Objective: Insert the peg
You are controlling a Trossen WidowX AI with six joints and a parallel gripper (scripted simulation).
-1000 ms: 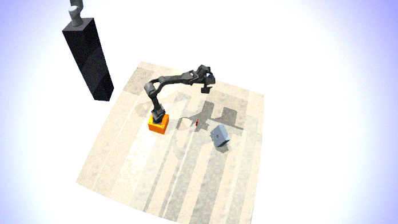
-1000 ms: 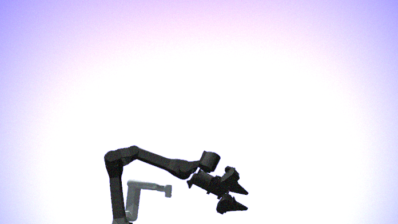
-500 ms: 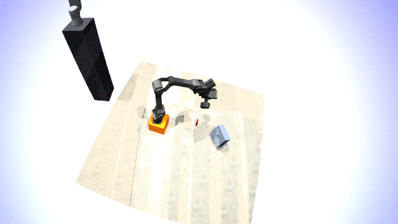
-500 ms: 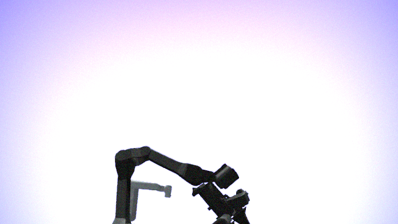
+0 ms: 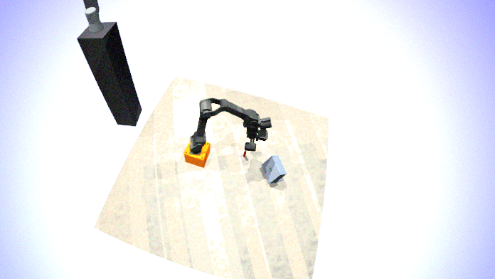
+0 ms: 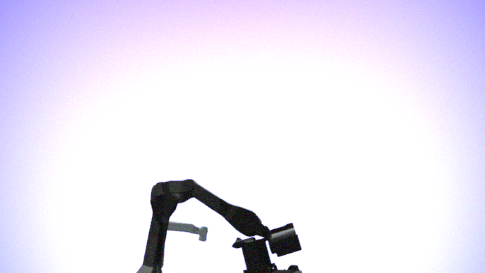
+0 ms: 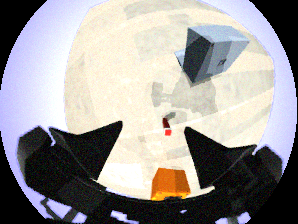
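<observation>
Gripper (image 5: 252, 142) (image 7: 153, 127) held wide open above the table (image 5: 220, 199) (image 7: 115, 65), nothing gripped; its lower end is cut off in the exterior view. Red peg (image 5: 245, 154) (image 7: 167, 127) seen standing on the table, framed between the open fingers in the wrist view, apart from both. Blue-grey sloped panel (image 5: 274, 169) (image 7: 214, 52) set near the peg, its hole (image 5: 270, 169) (image 7: 222, 62) left unfilled; orange base block (image 5: 195, 159) (image 7: 170, 183) placed well apart from the panel.
</observation>
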